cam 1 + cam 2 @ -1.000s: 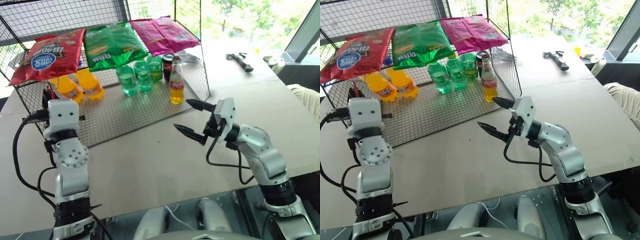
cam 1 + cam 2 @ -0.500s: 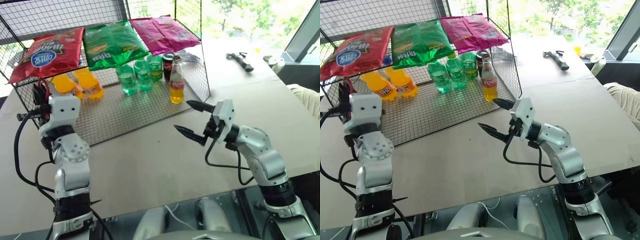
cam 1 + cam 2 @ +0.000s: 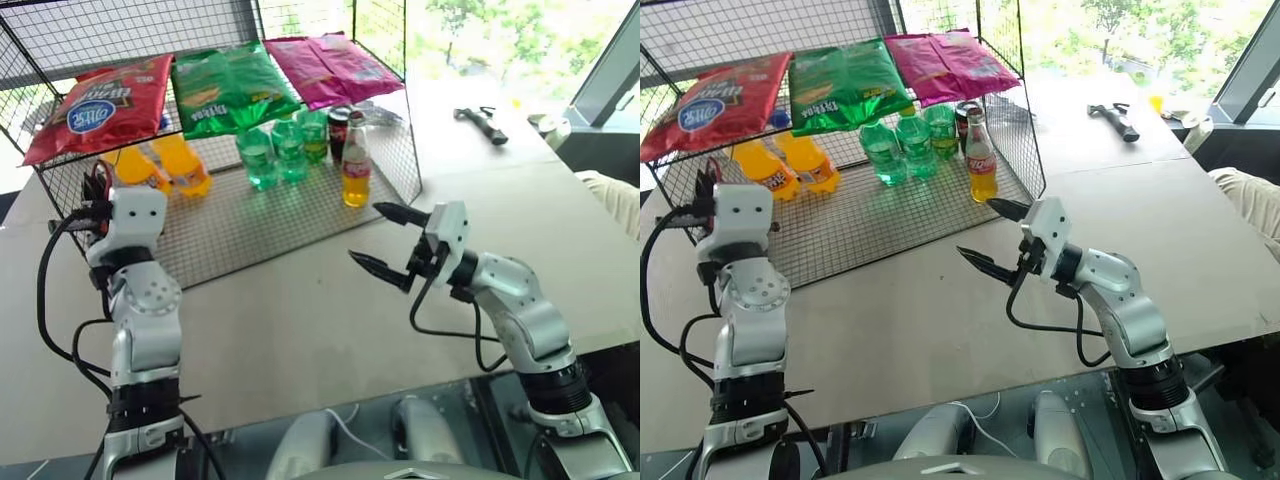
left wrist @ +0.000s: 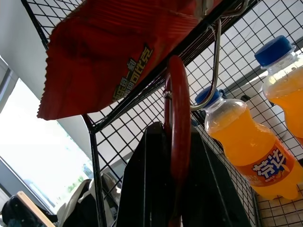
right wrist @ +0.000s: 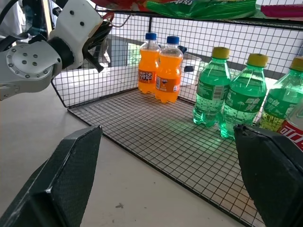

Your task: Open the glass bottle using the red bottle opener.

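Glass bottle [image 3: 354,171], judged fragile and slippery, sits beyond spread right gripper [image 3: 390,240]; grip mid-label; left gripper [image 4: 173,156] pinches red bottle opener [image 4: 179,123].

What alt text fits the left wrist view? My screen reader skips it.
The left gripper is shut on the red bottle opener, whose loop still hangs from a metal hook on the wire rack, below a red snack bag and beside orange plastic bottles.

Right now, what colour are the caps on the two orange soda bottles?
Blue, on both orange soda bottles; the right wrist view shows it best.
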Robot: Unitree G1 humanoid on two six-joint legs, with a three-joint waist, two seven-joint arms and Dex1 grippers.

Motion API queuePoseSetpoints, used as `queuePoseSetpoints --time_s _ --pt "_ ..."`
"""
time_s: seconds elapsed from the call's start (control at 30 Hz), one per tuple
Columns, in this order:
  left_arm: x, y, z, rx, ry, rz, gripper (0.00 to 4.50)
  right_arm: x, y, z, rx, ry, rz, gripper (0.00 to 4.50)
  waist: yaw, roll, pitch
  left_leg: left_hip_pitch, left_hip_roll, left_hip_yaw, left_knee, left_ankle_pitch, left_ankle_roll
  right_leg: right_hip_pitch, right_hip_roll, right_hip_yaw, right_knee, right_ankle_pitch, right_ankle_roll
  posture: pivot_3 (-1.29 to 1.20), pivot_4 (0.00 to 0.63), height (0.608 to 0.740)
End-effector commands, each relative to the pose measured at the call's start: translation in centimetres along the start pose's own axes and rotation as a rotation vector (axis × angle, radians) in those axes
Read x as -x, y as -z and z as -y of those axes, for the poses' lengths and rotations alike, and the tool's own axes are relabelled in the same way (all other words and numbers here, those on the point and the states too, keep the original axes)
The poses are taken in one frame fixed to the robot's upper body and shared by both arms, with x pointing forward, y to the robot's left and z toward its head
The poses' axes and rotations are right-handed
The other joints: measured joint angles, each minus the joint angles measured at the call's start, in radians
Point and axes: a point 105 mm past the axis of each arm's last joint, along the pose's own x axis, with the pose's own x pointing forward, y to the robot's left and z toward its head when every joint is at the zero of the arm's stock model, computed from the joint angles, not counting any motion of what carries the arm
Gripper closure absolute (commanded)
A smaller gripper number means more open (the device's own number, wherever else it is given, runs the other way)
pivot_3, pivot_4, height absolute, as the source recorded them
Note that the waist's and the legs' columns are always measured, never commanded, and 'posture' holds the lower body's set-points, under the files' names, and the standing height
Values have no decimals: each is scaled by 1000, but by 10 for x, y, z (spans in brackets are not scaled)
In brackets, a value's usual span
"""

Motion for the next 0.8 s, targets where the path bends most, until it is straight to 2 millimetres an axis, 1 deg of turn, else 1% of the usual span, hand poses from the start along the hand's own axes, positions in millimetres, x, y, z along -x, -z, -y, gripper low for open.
queuePoseSetpoints --time_s 0.03,0.23,0.33,0.5,0.57,0.67,0.73,0.8 --pt "-6 -14 -6 -13 -36 53 4476 0 -9 -2 35 0 33 0 1 0 0 -1 0 -1 0 0 0 0 0 -1 0 0 0 0 150 740" --pt "-7 -25 0 17 -35 84 4476 1 -9 -3 36 8 27 0 2 0 0 -2 -2 -3 1 0 0 0 -2 -2 0 0 0 0 150 740" --pt "-6 -33 7 37 -25 102 4476 3 -9 -2 37 15 23 0 3 0 0 -2 -2 -3 1 0 0 0 -2 -3 0 0 0 0 150 740" --pt "1 -33 13 54 0 98 4476 5 -8 -3 38 22 21 0 3 0 0 -2 -3 -4 2 0 0 0 -3 -3 0 0 0 0 150 740" --pt "7 -32 17 69 35 97 4476 5 -8 -2 39 26 18 0 2 0 0 -2 -3 -4 2 0 0 0 -3 -3 0 0 0 0 150 740" --pt "21 -25 28 116 131 83 4476 6 -6 -2 38 32 12 0 0 0 0 -2 -3 -4 2 0 0 0 -3 -3 0 0 0 0 150 740" --pt "34 -21 39 195 224 66 4476 7 -5 -2 29 38 5 0 1 0 0 -2 -3 -4 1 0 0 0 -4 -3 0 0 0 0 150 740" --pt "46 -22 51 313 316 62 4476 7 -3 -2 15 40 -6 0 4 0 0 -2 -3 -4 2 0 0 0 -6 -3 0 0 0 0 150 740"
